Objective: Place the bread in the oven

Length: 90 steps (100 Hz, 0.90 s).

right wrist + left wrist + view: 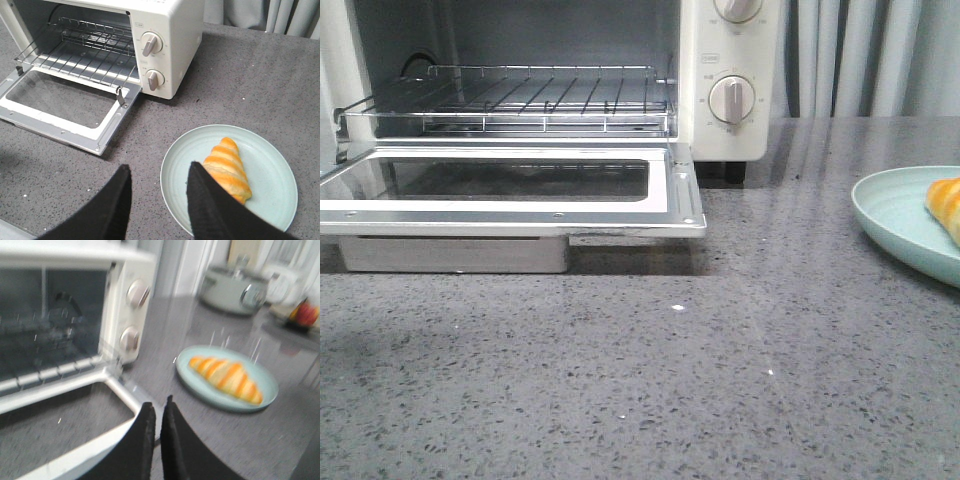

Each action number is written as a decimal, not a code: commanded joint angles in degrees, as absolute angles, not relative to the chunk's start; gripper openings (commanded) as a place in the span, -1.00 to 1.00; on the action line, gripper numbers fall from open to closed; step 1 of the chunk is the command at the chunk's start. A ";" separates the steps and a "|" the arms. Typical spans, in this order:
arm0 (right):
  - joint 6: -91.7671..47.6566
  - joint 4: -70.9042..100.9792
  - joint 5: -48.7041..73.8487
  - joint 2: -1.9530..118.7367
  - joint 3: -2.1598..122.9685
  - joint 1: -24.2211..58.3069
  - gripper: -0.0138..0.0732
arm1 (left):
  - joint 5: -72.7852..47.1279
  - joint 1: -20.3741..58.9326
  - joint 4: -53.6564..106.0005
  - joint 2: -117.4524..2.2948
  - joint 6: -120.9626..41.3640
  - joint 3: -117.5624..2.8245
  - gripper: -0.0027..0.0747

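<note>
The bread (228,169), a golden-orange striped croissant, lies on a pale green plate (270,160); its end shows at the right edge of the front view (945,205), and the blurred left wrist view has it too (225,379). The white oven (730,80) stands with its glass door (520,190) folded down flat and its wire rack (510,100) bare. My right gripper (159,172) hangs open above the counter, one finger over the plate's rim beside the bread. My left gripper (157,407) is shut, empty, near the door's corner. Neither gripper shows in the front view.
The grey speckled counter (640,380) runs in front of the oven. The plate (905,225) sits to the oven's right. Knobs (731,99) face forward on the oven's right panel. A grey pot (232,287) and red-orange fruit (306,314) stand far back.
</note>
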<state>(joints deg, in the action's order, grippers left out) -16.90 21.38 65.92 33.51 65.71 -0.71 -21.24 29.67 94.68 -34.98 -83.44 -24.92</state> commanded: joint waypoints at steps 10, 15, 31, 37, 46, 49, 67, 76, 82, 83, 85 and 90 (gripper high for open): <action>-17.50 22.69 63.22 34.03 67.36 -0.58 -0.14 | -21.04 30.40 96.14 -28.92 -81.18 -30.98 -0.98; -17.50 22.69 63.35 34.14 67.36 -0.58 -0.14 | -20.73 30.40 94.69 -28.24 -80.46 -33.50 -0.98; -17.50 22.69 64.66 36.15 67.36 -0.58 -0.14 | -20.03 30.40 85.91 -28.32 -74.85 -41.12 -0.98; -17.50 22.69 64.55 37.38 67.36 -0.58 -0.14 | -18.93 30.40 80.39 -28.32 -70.39 -43.54 -0.98; -17.50 22.69 64.55 39.40 67.36 -0.58 -0.14 | -18.40 30.40 71.79 -28.32 -62.39 -46.23 -0.98; -17.50 22.69 64.67 40.08 67.36 -0.58 -0.14 | -18.51 30.40 68.89 -28.32 -59.58 -46.84 -0.98; -17.50 21.72 65.40 45.38 67.36 -0.58 -0.14 | -20.96 30.40 49.49 -28.32 -42.07 -48.83 -0.98; -17.50 20.36 65.54 48.17 67.36 -0.58 -0.13 | -21.17 30.40 42.39 -28.32 -37.13 -48.94 -0.98; -17.22 18.39 66.31 50.29 67.36 -0.58 -0.13 | -21.17 30.40 40.55 -28.32 -35.30 -48.94 -0.98; -17.10 17.84 66.41 50.51 67.36 -0.58 -0.13 | -21.17 30.40 40.27 -28.32 -35.17 -48.94 -0.98; -16.71 17.28 66.58 51.14 67.36 -0.58 -0.13 | -21.17 30.40 39.94 -28.32 -34.97 -48.94 -0.98; -15.87 15.31 67.04 52.70 67.36 -0.58 -0.12 | -21.17 30.19 39.20 -28.32 -33.76 -48.94 -0.98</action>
<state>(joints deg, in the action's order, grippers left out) -16.76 17.99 68.86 50.15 65.71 -0.71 -23.89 29.91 40.72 -28.10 -37.05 -46.99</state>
